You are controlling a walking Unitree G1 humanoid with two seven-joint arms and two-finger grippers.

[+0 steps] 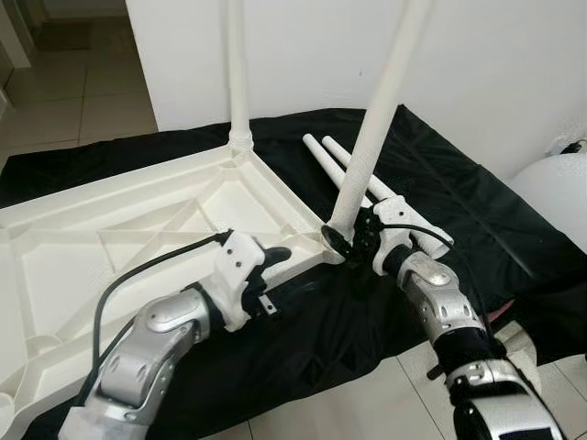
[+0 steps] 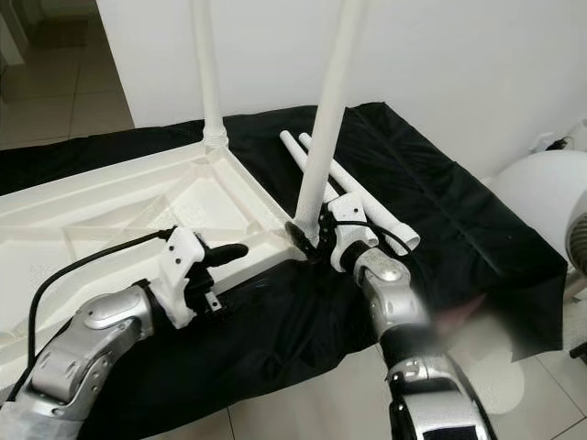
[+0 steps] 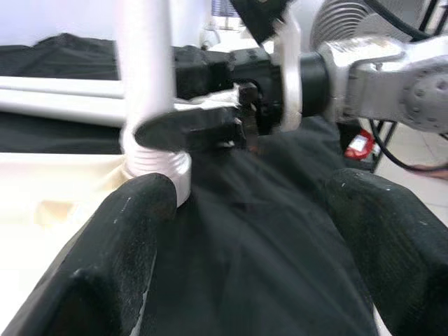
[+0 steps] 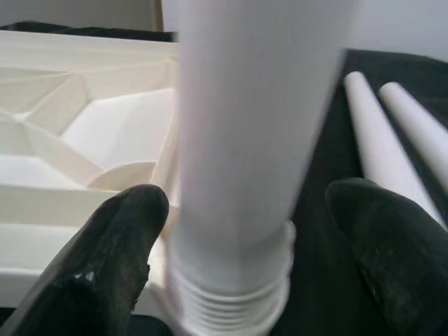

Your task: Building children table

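A white children's tabletop [image 1: 110,247] lies upside down on a black cloth [image 1: 477,211]. One white leg [image 1: 238,73] stands upright in its far corner. A second leg [image 1: 381,110] leans with its threaded end [image 4: 231,301] at the near right corner. My right gripper [image 1: 353,240] is open, with one finger on each side of that leg just above the thread. My left gripper [image 1: 272,280] is open over the cloth beside the same corner, holding nothing. Two loose legs [image 1: 353,170] lie on the cloth behind.
A white wall rises just behind the cloth. Tiled floor [image 1: 83,92] runs off to the far left and lies at the near edge. A white rounded object [image 1: 559,192] stands at the right, and a fan [image 2: 578,229] at the right edge.
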